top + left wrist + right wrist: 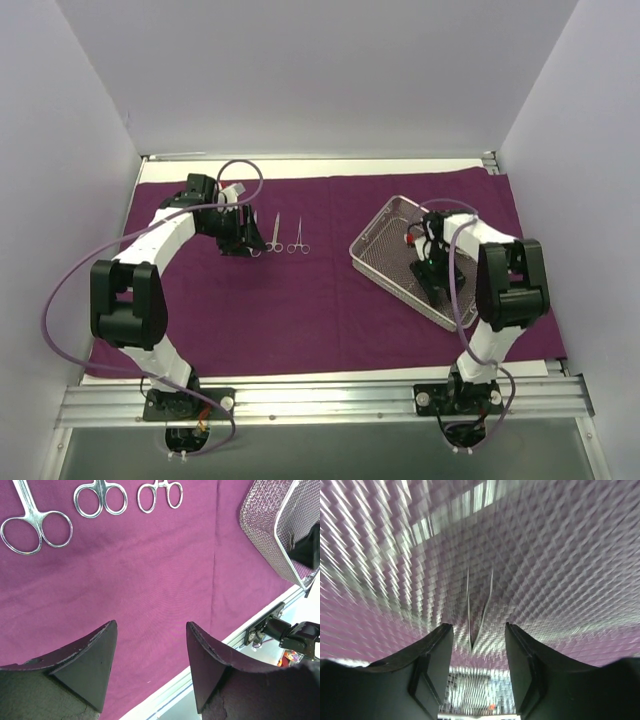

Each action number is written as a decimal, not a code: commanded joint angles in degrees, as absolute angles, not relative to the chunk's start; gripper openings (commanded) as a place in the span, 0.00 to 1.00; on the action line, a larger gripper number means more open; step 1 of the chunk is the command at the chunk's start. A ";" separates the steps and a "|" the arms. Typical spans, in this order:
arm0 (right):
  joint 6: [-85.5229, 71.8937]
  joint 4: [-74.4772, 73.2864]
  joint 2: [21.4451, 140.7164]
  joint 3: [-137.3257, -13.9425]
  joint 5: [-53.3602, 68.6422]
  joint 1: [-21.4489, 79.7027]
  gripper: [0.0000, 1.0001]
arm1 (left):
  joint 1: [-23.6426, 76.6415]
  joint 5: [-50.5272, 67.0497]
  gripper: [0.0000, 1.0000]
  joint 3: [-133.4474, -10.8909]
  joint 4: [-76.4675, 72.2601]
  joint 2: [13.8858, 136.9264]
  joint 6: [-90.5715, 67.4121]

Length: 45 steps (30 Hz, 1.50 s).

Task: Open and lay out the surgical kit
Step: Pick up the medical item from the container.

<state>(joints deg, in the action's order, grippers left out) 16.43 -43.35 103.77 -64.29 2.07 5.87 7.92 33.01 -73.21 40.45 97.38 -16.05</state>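
left gripper (150, 625) released, idle over far-left of cloth (330, 320) by three laid-out scissor-handled instruments (100, 497) | right gripper (479, 627), jaws apart astride tweezers (469, 605) in tray (375, 225), right side of bench (320, 168), seemingly for pickup
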 commanded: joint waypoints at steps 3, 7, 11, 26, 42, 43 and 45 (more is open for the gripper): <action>18.02 -47.20 98.61 -62.14 -1.41 3.96 0.47 | 7.03 34.63 0.66 -75.06 39.29 98.00 -15.03; 18.11 -46.23 100.80 -62.22 1.47 3.87 0.38 | 6.77 34.80 0.66 -75.76 39.37 98.35 -14.94; 18.90 -45.79 102.22 -62.84 4.66 4.92 0.27 | 6.77 34.89 0.66 -75.50 39.38 98.00 -14.85; 17.67 -50.70 94.84 -64.68 -6.31 4.83 0.00 | 6.77 35.07 0.66 -74.88 38.76 97.65 -14.50; 12.15 -48.70 93.24 -85.21 -7.21 12.12 0.00 | 7.91 43.31 0.66 -76.55 34.11 97.56 -16.52; 10.21 -47.65 94.47 -88.12 -6.16 14.04 0.00 | 8.35 44.64 0.66 -76.29 32.97 96.78 -17.83; 5.12 -46.76 98.95 -97.58 2.86 15.99 0.00 | 8.88 49.01 0.66 -75.76 28.49 95.63 -19.50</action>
